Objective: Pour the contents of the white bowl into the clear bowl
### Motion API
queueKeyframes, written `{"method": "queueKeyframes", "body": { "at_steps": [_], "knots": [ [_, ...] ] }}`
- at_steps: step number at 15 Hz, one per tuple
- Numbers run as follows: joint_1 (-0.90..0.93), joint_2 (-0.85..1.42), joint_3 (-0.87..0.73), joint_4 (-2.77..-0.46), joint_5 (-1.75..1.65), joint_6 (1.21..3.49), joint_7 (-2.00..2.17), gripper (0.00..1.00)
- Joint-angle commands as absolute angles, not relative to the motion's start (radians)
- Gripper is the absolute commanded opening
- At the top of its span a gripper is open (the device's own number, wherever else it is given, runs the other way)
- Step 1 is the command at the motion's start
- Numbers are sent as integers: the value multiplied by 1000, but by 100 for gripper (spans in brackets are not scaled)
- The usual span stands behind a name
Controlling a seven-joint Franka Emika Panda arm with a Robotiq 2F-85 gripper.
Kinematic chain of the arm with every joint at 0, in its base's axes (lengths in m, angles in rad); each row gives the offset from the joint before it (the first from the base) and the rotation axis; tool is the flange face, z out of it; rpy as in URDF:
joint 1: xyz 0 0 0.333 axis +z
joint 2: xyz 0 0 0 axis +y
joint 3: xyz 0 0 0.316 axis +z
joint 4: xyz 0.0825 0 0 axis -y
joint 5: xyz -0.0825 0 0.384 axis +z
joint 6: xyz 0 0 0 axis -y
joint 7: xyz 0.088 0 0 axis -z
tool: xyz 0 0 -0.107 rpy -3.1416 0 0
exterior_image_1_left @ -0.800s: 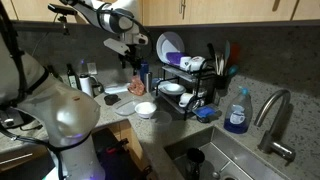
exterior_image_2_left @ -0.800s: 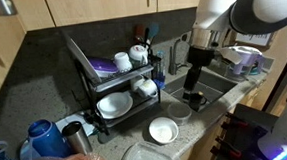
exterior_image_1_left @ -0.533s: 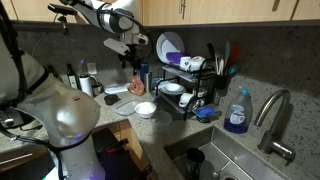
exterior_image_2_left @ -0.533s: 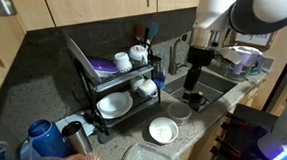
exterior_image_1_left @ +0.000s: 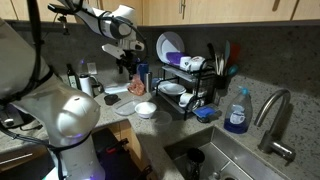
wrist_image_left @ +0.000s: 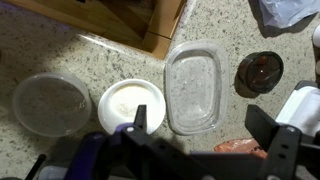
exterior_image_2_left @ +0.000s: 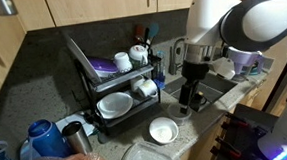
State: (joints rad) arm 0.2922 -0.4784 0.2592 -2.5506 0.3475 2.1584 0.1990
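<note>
The small white bowl [wrist_image_left: 130, 104] stands on the speckled counter and holds something pale; it also shows in both exterior views [exterior_image_1_left: 146, 109] [exterior_image_2_left: 164, 131]. A round clear bowl [wrist_image_left: 50, 103] stands right beside it, faintly visible in an exterior view [exterior_image_2_left: 181, 113]. On the white bowl's other side lies a clear rectangular container [wrist_image_left: 195, 86]. My gripper [wrist_image_left: 205, 125] is open and empty. It hangs above the counter, over the near edge of the rectangular container, with one finger over the white bowl's rim. It is also in both exterior views [exterior_image_1_left: 127, 63] [exterior_image_2_left: 190, 95].
A black dish rack [exterior_image_2_left: 109, 82] with plates and cups stands behind the bowls. A dark round lid [wrist_image_left: 260, 70] and an orange-pink wrapper [wrist_image_left: 240, 146] lie near the container. A sink [exterior_image_1_left: 215, 160], tap [exterior_image_1_left: 275, 110] and blue soap bottle [exterior_image_1_left: 237, 112] are further along. The counter edge [wrist_image_left: 150, 35] is close.
The arm has lowered a little toward the bowls. The bowls and container have not moved.
</note>
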Motion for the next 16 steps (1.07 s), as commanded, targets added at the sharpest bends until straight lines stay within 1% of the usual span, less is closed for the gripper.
{"method": "queueKeyframes", "body": {
  "at_steps": [1, 4, 9, 12, 16],
  "knots": [
    [277, -370, 326, -2480, 304, 2171, 314, 100],
    [265, -296, 375, -2432, 209, 2161, 406, 100],
    [265, -158, 413, -2364, 69, 2193, 534, 100],
    [269, -74, 406, -2340, -14, 2259, 620, 100],
    [289, 19, 377, -2310, -59, 2287, 713, 100]
  ]
}}
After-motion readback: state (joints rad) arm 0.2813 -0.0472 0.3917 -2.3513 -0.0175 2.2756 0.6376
